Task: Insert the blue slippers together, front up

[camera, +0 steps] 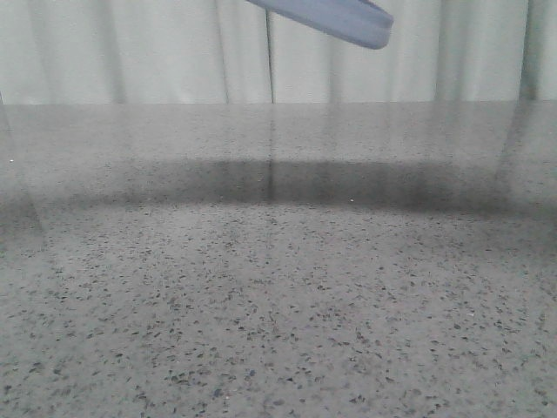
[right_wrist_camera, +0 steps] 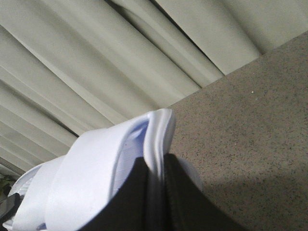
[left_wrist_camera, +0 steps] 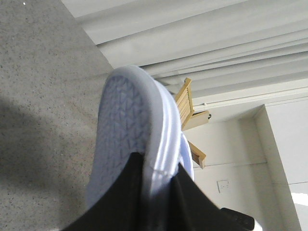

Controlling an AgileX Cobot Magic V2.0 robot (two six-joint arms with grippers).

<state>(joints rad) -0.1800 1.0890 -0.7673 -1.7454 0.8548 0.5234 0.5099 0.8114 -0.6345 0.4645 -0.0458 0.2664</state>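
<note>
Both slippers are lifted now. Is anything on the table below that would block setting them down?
Nothing visible: the table is bare in the front view. Each pincer grips a slipper.

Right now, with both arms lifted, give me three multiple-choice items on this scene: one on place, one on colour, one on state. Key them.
1. Where is the slipper in the front view?
A. flat on the table
B. in the air at the top edge of the picture
C. at the near table edge

2. What colour are the slippers?
A. very pale blue-white
B. red
C. black

3. How does the left gripper stand?
A. open, away from any slipper
B. shut on a slipper's edge
C. resting on the table

Key:
1 B: the slipper hangs above the speckled table, touching nothing there.
2 A: both the left slipper's patterned sole and the right slipper's strap are pale blue-white.
3 B: the left gripper has its dark fingers either side of the sole's rim.
</note>
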